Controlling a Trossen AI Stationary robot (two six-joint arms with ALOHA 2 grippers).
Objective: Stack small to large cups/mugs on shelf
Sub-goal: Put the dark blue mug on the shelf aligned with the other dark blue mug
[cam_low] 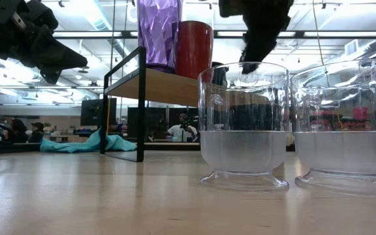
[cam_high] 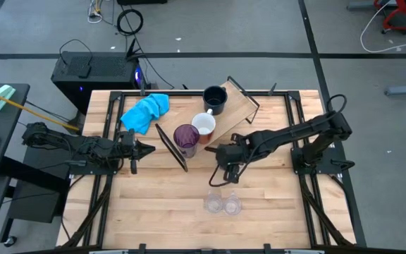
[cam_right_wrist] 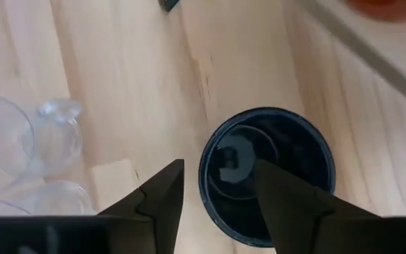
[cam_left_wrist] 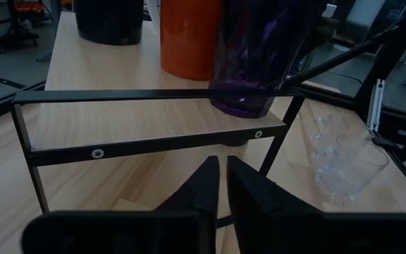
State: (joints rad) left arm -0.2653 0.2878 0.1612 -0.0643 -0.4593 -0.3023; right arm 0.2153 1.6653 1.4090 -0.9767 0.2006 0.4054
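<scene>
The shelf (cam_high: 232,107) stands slanted at the table's far middle, and one dark navy mug (cam_high: 215,99) stands on its board. The white mug (cam_high: 204,125), red-orange from the side (cam_low: 194,49), and the purple tumbler (cam_high: 186,139) stand near the board's left end. Two clear glasses (cam_high: 222,204) stand side by side near the table's near edge. My right gripper (cam_right_wrist: 217,190) is open and points down over the second navy mug (cam_right_wrist: 266,173), which stands on the table; its fingers are still above the mug's rim. My left gripper (cam_left_wrist: 223,187) is shut and hovers left of the shelf.
A blue cloth (cam_high: 145,111) lies on the table's far left, beside the shelf. A black box (cam_high: 94,70) sits beyond the far edge. Black frame rails (cam_high: 108,120) run along both sides of the table. Bare wood lies left of the glasses.
</scene>
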